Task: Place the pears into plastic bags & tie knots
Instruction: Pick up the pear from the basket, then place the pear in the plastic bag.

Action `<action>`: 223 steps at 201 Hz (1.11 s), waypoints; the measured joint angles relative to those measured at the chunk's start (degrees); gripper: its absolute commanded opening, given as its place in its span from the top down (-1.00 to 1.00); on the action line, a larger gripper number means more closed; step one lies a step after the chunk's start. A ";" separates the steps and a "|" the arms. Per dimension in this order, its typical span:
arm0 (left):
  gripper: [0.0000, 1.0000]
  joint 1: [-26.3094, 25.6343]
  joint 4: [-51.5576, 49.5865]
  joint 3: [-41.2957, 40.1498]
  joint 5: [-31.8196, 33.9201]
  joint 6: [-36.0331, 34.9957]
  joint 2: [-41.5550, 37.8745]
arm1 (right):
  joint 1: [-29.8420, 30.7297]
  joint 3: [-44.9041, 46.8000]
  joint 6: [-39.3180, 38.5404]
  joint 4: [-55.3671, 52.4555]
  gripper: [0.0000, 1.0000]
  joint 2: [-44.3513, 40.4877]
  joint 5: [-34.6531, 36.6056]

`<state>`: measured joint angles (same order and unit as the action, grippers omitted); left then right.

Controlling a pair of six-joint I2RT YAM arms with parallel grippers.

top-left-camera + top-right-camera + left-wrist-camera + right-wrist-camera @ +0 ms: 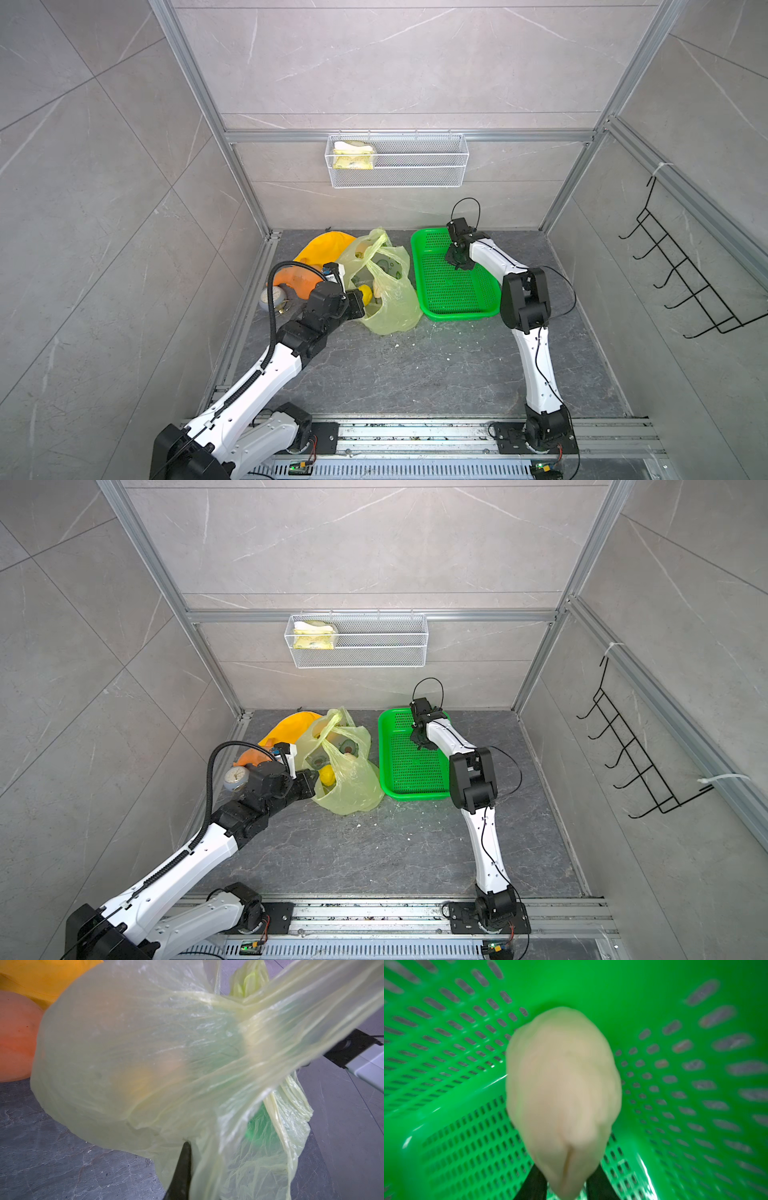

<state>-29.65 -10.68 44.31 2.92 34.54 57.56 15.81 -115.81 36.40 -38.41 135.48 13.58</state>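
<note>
On my feed both arms share one build: glossy white link shells (199, 852) joined by matt black joint housings (245, 817). The left arm (274, 368) has a ribbed black conduit (272, 316) running along its shell. There is a small white-and-blue module (334, 272) at its wrist. The right arm (528, 353) has a thin black cable (542, 376) running down its shell past small dark screw heads (483, 820). A thin loop (465, 205) stands above its wrist, and I note a blocky black elbow housing (524, 301). Each base sits on a black plate (326, 436) with red and black leads (314, 445). The fingers (600, 1185) of the right end effector (566, 1174) are black.
</note>
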 measured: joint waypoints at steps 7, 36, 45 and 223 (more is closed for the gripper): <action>1.00 0.00 0.00 0.00 0.00 0.00 -0.02 | 0.15 2.69 -0.31 1.46 0.46 -2.80 -0.61; 1.00 0.00 0.02 -0.15 0.02 0.00 -0.59 | 1.95 13.60 -1.84 8.44 0.46 -16.55 -3.93; 1.00 0.00 0.02 -0.37 0.04 0.00 -0.94 | 3.10 16.57 -2.32 10.36 0.46 -21.03 -5.07; 1.00 0.00 0.44 -1.84 1.25 1.55 -4.48 | 40.28 31.69 -5.14 18.43 0.21 -42.97 -16.94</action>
<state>-29.65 -10.24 42.48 4.16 36.10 53.08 56.10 -84.12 31.27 -19.99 92.51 -3.36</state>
